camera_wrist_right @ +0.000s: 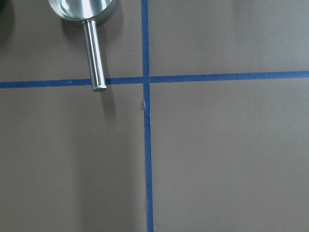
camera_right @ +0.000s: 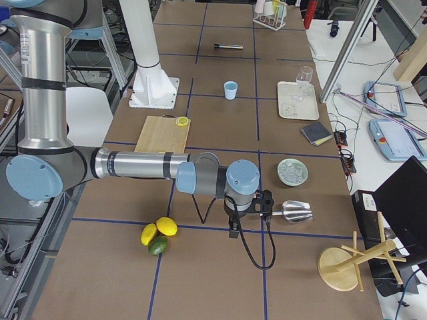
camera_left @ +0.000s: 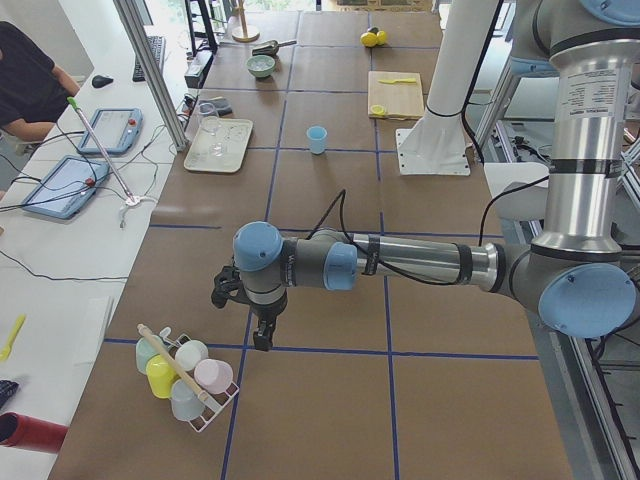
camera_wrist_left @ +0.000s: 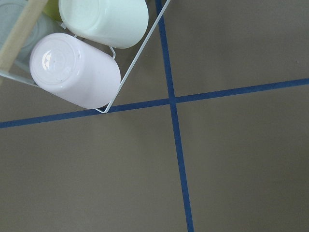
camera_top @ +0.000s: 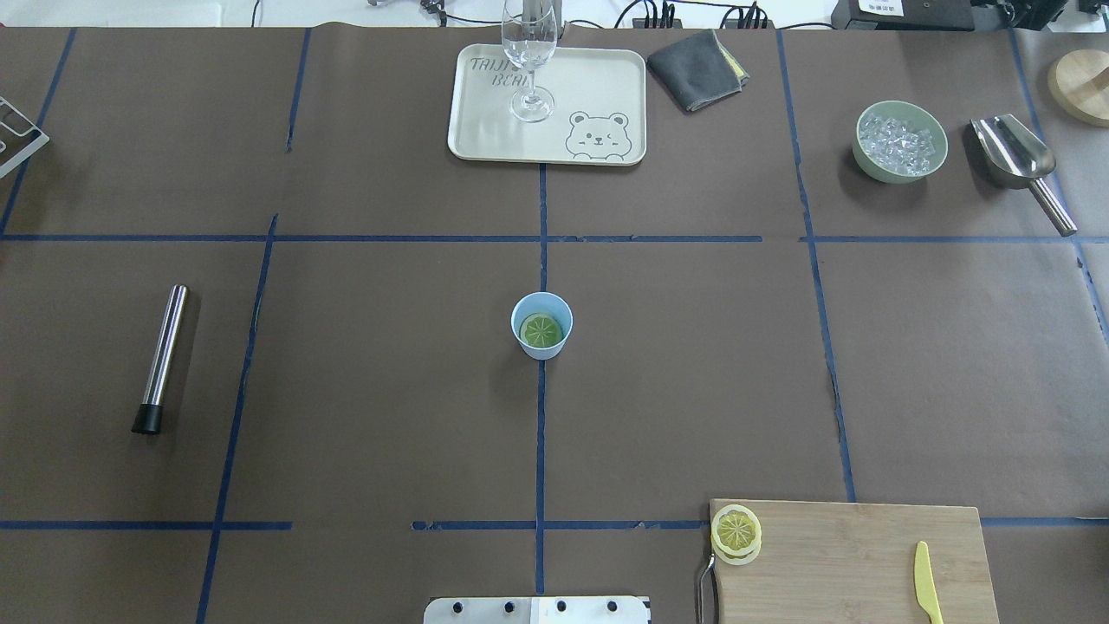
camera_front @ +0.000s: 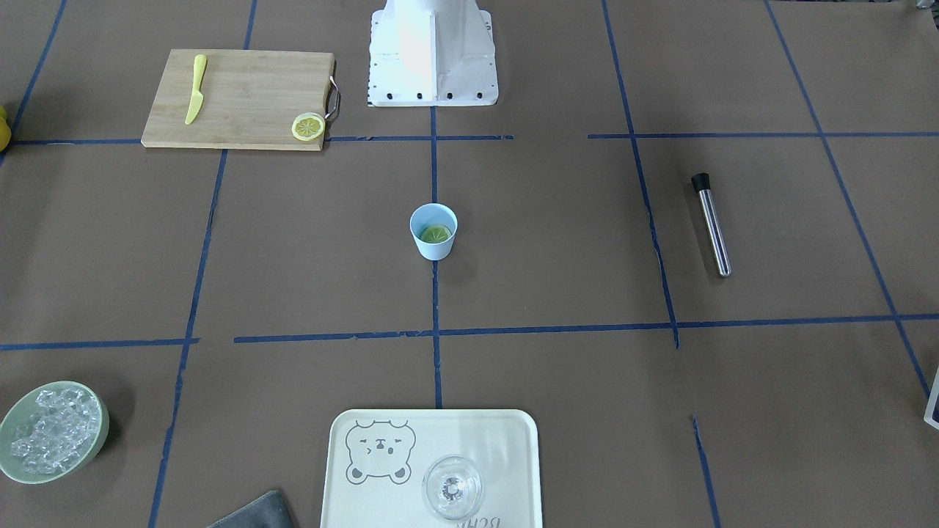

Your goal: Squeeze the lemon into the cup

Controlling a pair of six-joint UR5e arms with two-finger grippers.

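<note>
The pale blue cup (camera_top: 520,310) stands upright at the table's centre, also in the front view (camera_front: 433,251). A lemon slice (camera_top: 541,329) lies flat inside it, cut face up, looking greenish (camera_front: 435,234). More yellow slices (camera_top: 736,530) are stacked on the near corner of the cutting board. Both grippers are far from the cup and show only in the side views. My left gripper (camera_left: 262,340) hangs over the table's left end, next to a cup rack. My right gripper (camera_right: 233,230) hangs over the right end, near a steel scoop. I cannot tell whether either is open or shut.
A bamboo board (camera_top: 849,563) carries a yellow knife (camera_top: 927,594). A tray (camera_top: 485,130) holds a clear glass (camera_top: 528,52). A green bowl of ice (camera_top: 899,143), the scoop (camera_top: 1018,160), a grey cloth (camera_top: 697,56), a steel rod (camera_top: 163,355) and whole fruit (camera_right: 159,233) also lie about.
</note>
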